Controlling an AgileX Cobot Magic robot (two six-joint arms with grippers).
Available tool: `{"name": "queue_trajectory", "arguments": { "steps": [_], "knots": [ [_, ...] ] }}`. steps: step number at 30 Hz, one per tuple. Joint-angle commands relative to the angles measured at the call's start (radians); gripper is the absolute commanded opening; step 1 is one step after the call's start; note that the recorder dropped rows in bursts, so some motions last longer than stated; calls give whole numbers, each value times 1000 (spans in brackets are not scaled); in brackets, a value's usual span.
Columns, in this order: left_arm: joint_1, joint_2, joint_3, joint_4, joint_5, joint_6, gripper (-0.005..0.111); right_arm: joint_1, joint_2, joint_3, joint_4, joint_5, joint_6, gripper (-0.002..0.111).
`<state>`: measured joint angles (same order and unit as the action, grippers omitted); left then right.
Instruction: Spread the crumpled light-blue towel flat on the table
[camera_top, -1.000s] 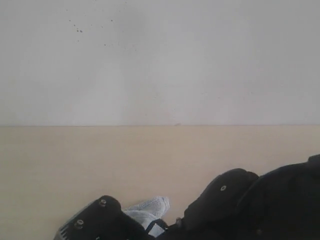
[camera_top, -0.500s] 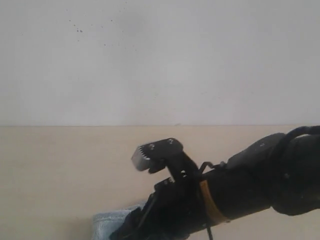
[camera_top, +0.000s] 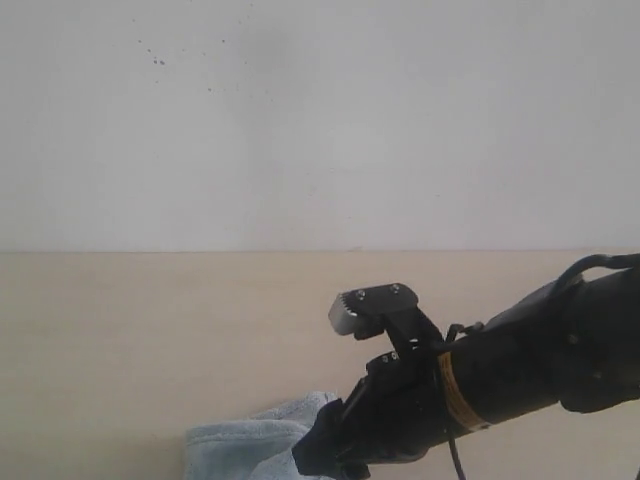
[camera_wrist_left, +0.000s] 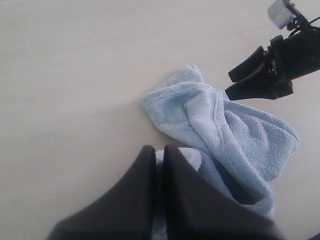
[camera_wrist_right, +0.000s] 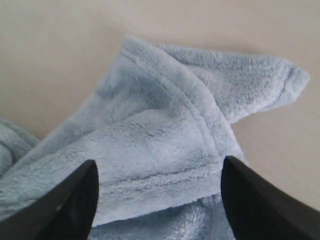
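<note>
The light-blue towel (camera_wrist_left: 227, 127) lies crumpled in folds on the beige table (camera_wrist_left: 70, 75). My left gripper (camera_wrist_left: 160, 150) is shut, with nothing between its black fingers. It does not show in the exterior view. My right gripper (camera_wrist_right: 160, 175) hovers open just above the towel (camera_wrist_right: 165, 130), its fingers spread wide over a hemmed fold. In the exterior view the right gripper (camera_top: 312, 458) points down at the towel (camera_top: 240, 445) near the bottom edge. The left wrist view shows the right gripper (camera_wrist_left: 236, 83) at the towel's far side. No white tag is visible.
A plain white wall (camera_top: 320, 120) with small dark specks rises behind the table (camera_top: 150, 320). The right arm (camera_top: 520, 370) crosses the lower right of the exterior view. Bare tabletop surrounds the towel on all visible sides.
The left arm has stayed out of the exterior view. The right arm has risen into view, then shifted right. More of the towel now shows at the bottom edge.
</note>
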<state>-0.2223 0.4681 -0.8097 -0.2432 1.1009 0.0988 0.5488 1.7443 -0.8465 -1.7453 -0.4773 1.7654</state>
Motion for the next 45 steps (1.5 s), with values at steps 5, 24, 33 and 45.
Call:
{"name": "queue_trajectory", "arguments": {
  "steps": [5,24,33,45],
  "knots": [
    [0,-8,-2,-2,-17,7,4,-5,103,-62,1,27,-27,65],
    [0,-8,-2,-2,-28,7,4,-5,153,-64,1,42,-67,65],
    [0,-8,-2,-4,-32,7,4,-5,153,-64,1,35,-75,64],
    [0,-8,-2,-4,-32,7,4,-5,153,-64,1,35,-92,36]
  ]
}}
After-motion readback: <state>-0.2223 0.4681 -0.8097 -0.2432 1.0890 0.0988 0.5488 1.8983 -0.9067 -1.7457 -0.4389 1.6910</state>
